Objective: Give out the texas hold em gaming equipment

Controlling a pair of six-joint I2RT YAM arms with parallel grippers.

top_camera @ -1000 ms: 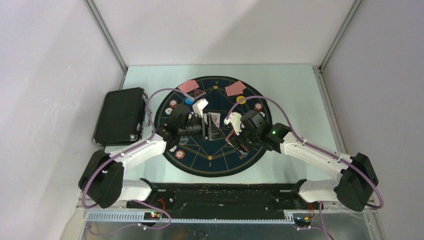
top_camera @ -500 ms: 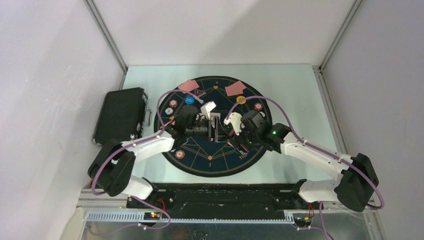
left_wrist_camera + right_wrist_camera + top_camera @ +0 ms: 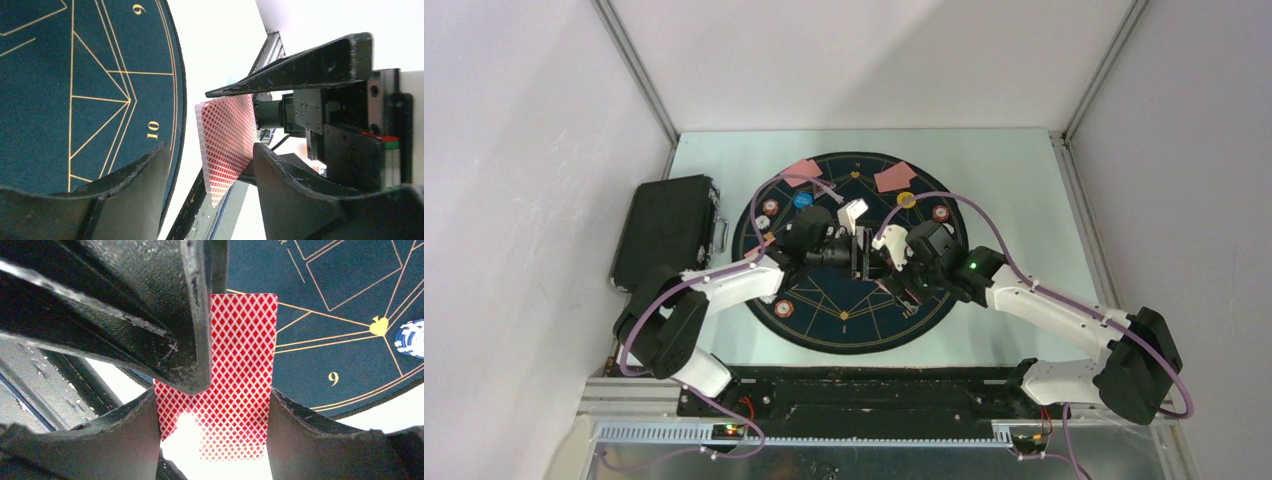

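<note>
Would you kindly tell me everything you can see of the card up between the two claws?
The card shows its back: a red diamond lattice on white, with a thin pale border and rounded corners. It looks like thin, flat card stock. It is up off the mat, gripped edge to edge between the fingers of the right claw. The left claw stands open around it, one finger lying across the card's upper corner in the right wrist view. Its face is hidden.

The left arm [image 3: 724,288] and right arm [image 3: 1054,310] had white links and bulky black joints, with purple cables [image 3: 969,205] running along them. The left gripper [image 3: 210,155] looked scuffed black.
</note>
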